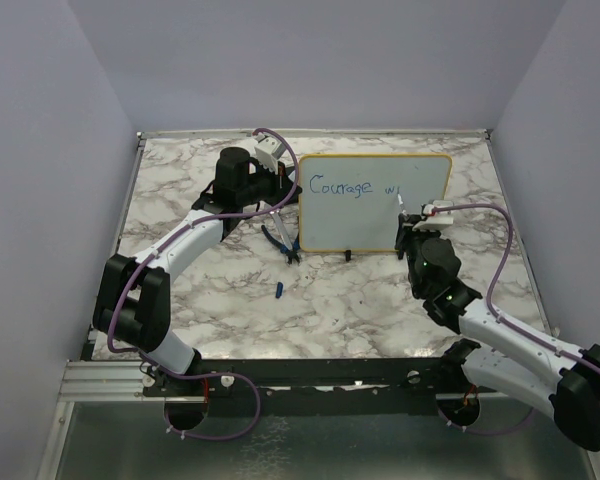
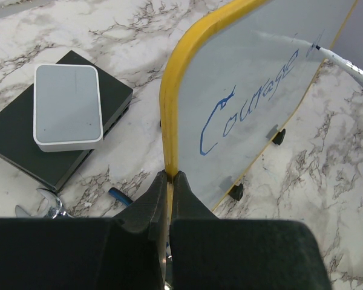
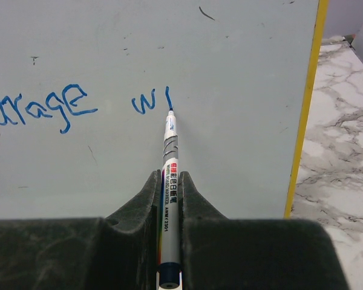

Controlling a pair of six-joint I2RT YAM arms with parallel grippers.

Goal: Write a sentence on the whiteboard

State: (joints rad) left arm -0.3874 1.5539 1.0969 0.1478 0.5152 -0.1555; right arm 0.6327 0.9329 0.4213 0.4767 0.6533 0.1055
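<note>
Board (image 2: 254, 90) light, stiff, tippy on feet; left gripper (image 2: 169, 181) clamps its left edge. Right gripper (image 3: 170, 187) pinches pen (image 3: 169, 175), tip on board.

R fingers (image 3: 171, 193) pinch marker (image 3: 169, 175), tip touching whiteboard (image 3: 230, 72) just after blue "wi".

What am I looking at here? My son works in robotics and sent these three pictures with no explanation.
Two robot arms are bolted to a marble-patterned table. One picture looks down from above; the other two come from cameras on each wrist. The left gripper has its fingers shut on the yellow edge of the whiteboard, steadying it. The right gripper holds a marker with its tip on the board, writing after "Courage". A small grey-and-black box, a blue cap and pliers also lie there.
</note>
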